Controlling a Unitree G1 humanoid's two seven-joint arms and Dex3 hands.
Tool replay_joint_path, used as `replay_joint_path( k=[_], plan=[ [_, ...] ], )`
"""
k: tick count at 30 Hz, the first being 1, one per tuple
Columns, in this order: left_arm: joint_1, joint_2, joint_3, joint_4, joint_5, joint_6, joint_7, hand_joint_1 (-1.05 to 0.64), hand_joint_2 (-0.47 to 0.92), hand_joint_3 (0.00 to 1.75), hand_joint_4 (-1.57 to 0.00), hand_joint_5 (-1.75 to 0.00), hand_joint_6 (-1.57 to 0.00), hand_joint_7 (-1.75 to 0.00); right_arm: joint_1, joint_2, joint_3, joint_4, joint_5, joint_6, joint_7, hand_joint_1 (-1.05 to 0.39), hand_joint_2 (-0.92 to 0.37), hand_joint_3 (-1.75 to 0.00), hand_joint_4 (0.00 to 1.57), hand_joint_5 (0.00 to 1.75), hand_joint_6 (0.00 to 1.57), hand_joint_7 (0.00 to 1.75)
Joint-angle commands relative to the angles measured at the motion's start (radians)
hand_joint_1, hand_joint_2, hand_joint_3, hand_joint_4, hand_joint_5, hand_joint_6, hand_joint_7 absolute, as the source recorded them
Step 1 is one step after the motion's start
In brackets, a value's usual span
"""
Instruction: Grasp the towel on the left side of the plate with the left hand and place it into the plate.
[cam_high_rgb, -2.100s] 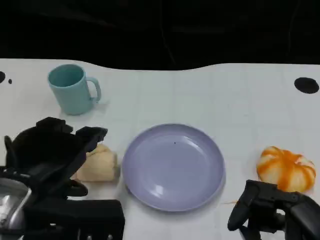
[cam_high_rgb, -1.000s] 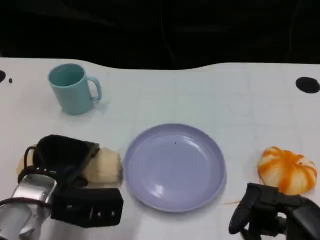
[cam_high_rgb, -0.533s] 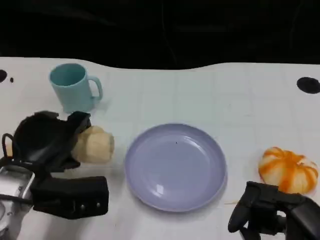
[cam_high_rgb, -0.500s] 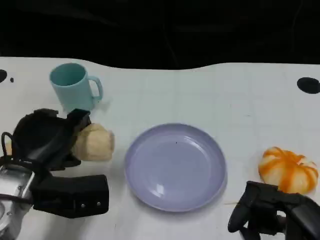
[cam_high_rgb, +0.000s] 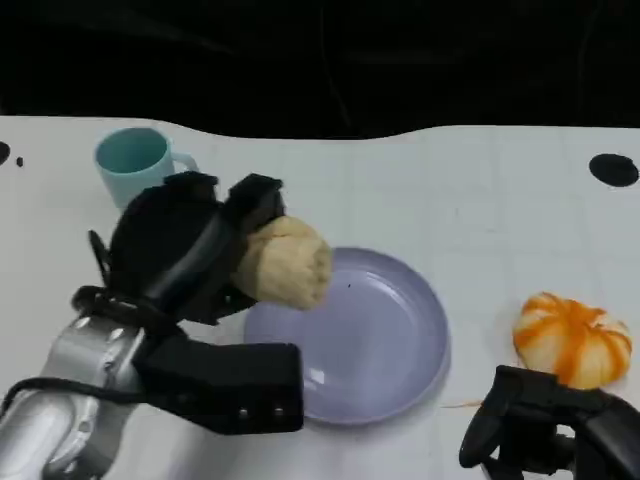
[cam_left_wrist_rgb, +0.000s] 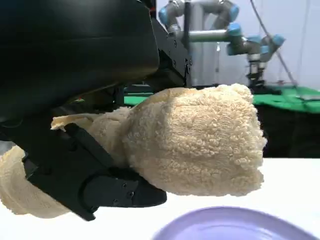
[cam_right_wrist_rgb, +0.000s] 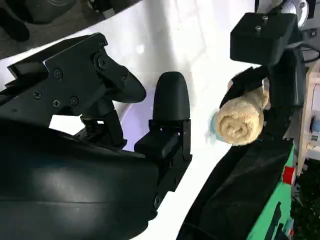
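My left hand (cam_high_rgb: 185, 250) grips the rolled beige towel (cam_high_rgb: 285, 262) and holds it in the air above the left rim of the lavender plate (cam_high_rgb: 375, 340). In the left wrist view the towel (cam_left_wrist_rgb: 195, 142) sits between the black fingers (cam_left_wrist_rgb: 95, 175), with the plate's rim (cam_left_wrist_rgb: 235, 227) just beneath it. The right wrist view shows the towel (cam_right_wrist_rgb: 242, 120) lifted off the table under the left hand (cam_right_wrist_rgb: 272, 55). My right hand (cam_high_rgb: 545, 425) rests at the table's front right with nothing in it, its fingers (cam_right_wrist_rgb: 170, 100) apart.
A teal mug (cam_high_rgb: 135, 165) stands at the back left, partly behind my left hand. An orange-and-white pumpkin-shaped object (cam_high_rgb: 572, 338) lies to the right of the plate, just beyond my right hand. The white table (cam_high_rgb: 450, 190) ends at a dark back edge.
My left hand closed on the towel beside the plate, lifted it off the table and carried it right to the plate's left rim. The right hand stayed put.
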Motion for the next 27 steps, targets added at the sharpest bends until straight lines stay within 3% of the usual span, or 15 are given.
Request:
replay_joint_path(
  k=[1, 6, 9, 12, 13, 15, 16, 17, 19, 20, 22, 25, 27],
  plan=[
    [-0.056, -0.047, -0.025, 0.027, 0.015, 0.025, -0.032, -0.27, 0.39, 1.11, -0.96, -1.75, -0.66, -1.73, -0.003, -0.012, -0.009, 0.005, -0.001, -0.019, 0.003, -0.09, -0.59, -1.06, 0.72, 1.74, 0.66, 1.39],
    [-0.092, -0.094, -0.062, 0.074, 0.022, 0.044, -0.063, -0.26, 0.37, 1.09, -0.95, -1.75, -0.67, -1.74, -0.003, -0.009, -0.002, 0.002, -0.002, -0.018, -0.003, -0.09, -0.59, -1.06, 0.73, 1.72, 0.66, 1.39],
    [-0.114, -0.118, -0.086, 0.110, 0.019, 0.044, -0.087, -0.24, 0.42, 0.96, -0.92, -1.75, -0.65, -1.75, 0.000, -0.007, -0.001, -0.005, 0.004, -0.008, -0.005, -0.11, -0.59, -1.05, 0.72, 1.72, 0.66, 1.39],
    [-0.136, -0.134, -0.109, 0.161, 0.020, 0.019, -0.074, -0.22, 0.46, 0.95, -0.92, -1.75, -0.66, -1.75, 0.000, -0.003, -0.002, 0.004, 0.008, -0.020, -0.004, -0.08, -0.60, -1.06, 0.72, 1.73, 0.66, 1.39],
    [-0.143, -0.140, -0.116, 0.175, 0.022, 0.017, -0.074, -0.22, 0.46, 0.95, -0.91, -1.75, -0.68, -1.67, -0.001, -0.003, -0.001, 0.005, 0.006, -0.021, -0.005, -0.08, -0.60, -1.07, 0.72, 1.73, 0.66, 1.39],
    [-0.153, -0.151, -0.126, 0.195, 0.026, 0.020, -0.078, -0.25, 0.51, 0.80, -0.88, -1.75, -0.84, -1.14, -0.004, -0.005, 0.000, 0.005, 0.002, -0.018, -0.006, -0.09, -0.59, -1.07, 0.72, 1.73, 0.66, 1.40],
    [-0.158, -0.156, -0.130, 0.206, 0.026, 0.017, -0.077, -0.25, 0.54, 0.74, -0.86, -1.75, -0.88, -1.02, -0.006, -0.005, 0.000, 0.005, 0.001, -0.017, -0.006, -0.09, -0.58, -1.08, 0.72, 1.73, 0.66, 1.40],
    [-0.159, -0.161, -0.132, 0.215, 0.014, 0.010, -0.083, -0.26, 0.59, 0.66, -0.81, -1.66, -0.93, -0.87, -0.007, -0.004, 0.001, 0.005, 0.002, -0.017, -0.006, -0.09, -0.58, -1.08, 0.73, 1.73, 0.66, 1.40],
    [-0.160, -0.165, -0.134, 0.225, -0.015, -0.002, -0.109, -0.27, 0.69, 0.52, -0.80, -1.32, -0.97, -0.64, -0.009, -0.002, 0.001, 0.009, 0.004, -0.020, -0.006, -0.09, -0.58, -1.08, 0.73, 1.73, 0.66, 1.40],
    [-0.159, -0.164, -0.137, 0.224, -0.027, -0.004, -0.132, -0.29, 0.77, 0.38, -0.78, -1.13, -0.94, -0.47, -0.008, -0.002, 0.002, 0.011, 0.003, -0.024, -0.006, -0.09, -0.58, -1.08, 0.73, 1.73, 0.66, 1.40],
    [-0.156, -0.156, -0.147, 0.205, -0.044, 0.001, -0.193, -0.33, 0.88, 0.19, -0.69, -0.95, -0.83, -0.23, -0.008, -0.005, 0.004, 0.011, -0.005, -0.025, -0.008, -0.10, -0.58, -1.08, 0.73, 1.73, 0.66, 1.40],
    [-0.149, -0.146, -0.151, 0.174, -0.062, 0.008, -0.264, -0.40, 0.92, 0.13, -0.54, -0.72, -0.63, -0.04, -0.008, -0.006, 0.004, 0.009, -0.005, -0.021, -0.008, -0.10, -0.58, -1.07, 0.73, 1.73, 0.66, 1.40],
    [-0.147, -0.141, -0.154, 0.151, -0.064, 0.024, -0.313, -0.54, 0.92, 0.14, -0.31, -0.56, -0.40, -0.01, -0.007, -0.005, 0.004, 0.007, -0.003, -0.019, -0.007, -0.09, -0.58, -1.07, 0.73, 1.73, 0.66, 1.39]
  ],
)
